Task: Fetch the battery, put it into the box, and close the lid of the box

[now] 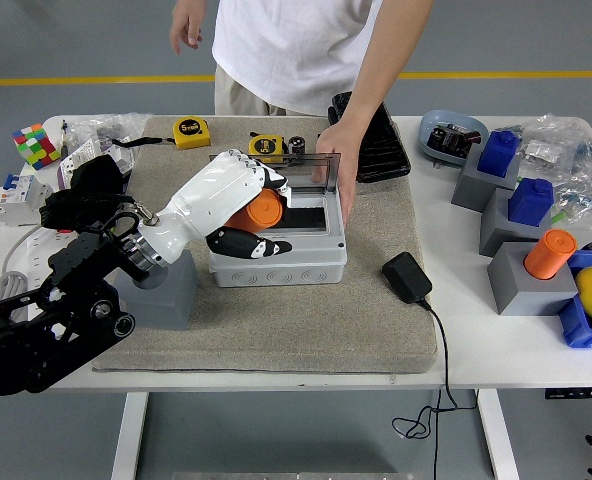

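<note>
Gripping the orange battery [259, 209], the left hand [238, 205] (white shell, black fingertips) holds it over the open grey box [277, 255] on the beige mat [276, 325], its fingers curled around the battery. A person's hand [341, 170] steadies the upright clear lid [311, 170]. Left of the box stands an empty grey holder block [172, 290] on the counter [496, 345].

The left robot hand [238, 203] grips the orange battery [257, 211] over the open grey box [278, 252], which sits on a mat [306, 320] on the bench [496, 340]. A person's hand [338, 168] holds the upright clear lid [306, 167] at its right edge.
</note>
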Motion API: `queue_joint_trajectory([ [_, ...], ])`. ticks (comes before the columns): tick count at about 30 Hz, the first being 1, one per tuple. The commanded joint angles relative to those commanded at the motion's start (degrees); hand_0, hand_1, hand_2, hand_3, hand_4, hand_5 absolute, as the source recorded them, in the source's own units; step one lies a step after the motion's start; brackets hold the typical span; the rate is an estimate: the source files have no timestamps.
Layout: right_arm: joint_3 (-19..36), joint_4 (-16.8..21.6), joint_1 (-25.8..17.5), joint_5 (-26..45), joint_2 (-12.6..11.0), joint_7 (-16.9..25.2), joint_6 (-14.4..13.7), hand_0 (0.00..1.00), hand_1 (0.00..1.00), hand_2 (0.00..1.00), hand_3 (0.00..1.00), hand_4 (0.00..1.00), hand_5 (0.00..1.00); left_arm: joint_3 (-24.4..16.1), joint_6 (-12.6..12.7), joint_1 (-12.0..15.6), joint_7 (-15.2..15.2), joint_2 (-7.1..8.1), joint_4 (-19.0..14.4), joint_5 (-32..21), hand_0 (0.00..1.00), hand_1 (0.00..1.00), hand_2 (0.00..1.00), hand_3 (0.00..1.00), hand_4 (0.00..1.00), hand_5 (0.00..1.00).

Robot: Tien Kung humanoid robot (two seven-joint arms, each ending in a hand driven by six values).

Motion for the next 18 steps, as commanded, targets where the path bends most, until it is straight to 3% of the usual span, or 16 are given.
queue_joint_trajectory([
  [5,-0.4,-0.2,-0.1,0.3,0.1,0.1,0.1,0.617,0.642,0.619,0.526,0.972,0.352,1.6,-1.8,-2.5,4.1,-1.24,1.8,2.8,0.035,0.124,0.339,0.449,0.954,0.002],
  [6,-0.4,-0.2,-0.1,0.4,0.1,0.1,0.0,0.617,0.642,0.618,0.527,0.971,0.353,1.8,-2.1,-2.9,4.8,-1.47,2.2,3.2,0.038,0.127,0.381,0.494,0.931,0.002],
  [11,-0.7,-0.2,-0.3,0.6,0.1,0.2,0.1,0.617,0.642,0.618,0.527,0.971,0.353,3.6,-5.3,-5.1,9.9,-2.79,4.2,6.2,0.038,0.127,0.381,0.494,0.931,0.002],
  [12,-0.7,-0.2,-0.4,0.6,0.1,0.2,0.0,0.617,0.642,0.618,0.527,0.971,0.355,4.0,-5.7,-5.4,10.6,-2.96,4.5,6.5,0.041,0.128,0.437,0.536,0.903,0.002],
  [18,-0.8,-0.1,-0.1,0.8,0.0,0.3,-0.3,0.617,0.642,0.617,0.526,0.968,0.358,8.0,-7.5,-8.9,13.9,-4.22,7.1,8.1,0.041,0.132,0.445,0.554,0.907,0.002],
])
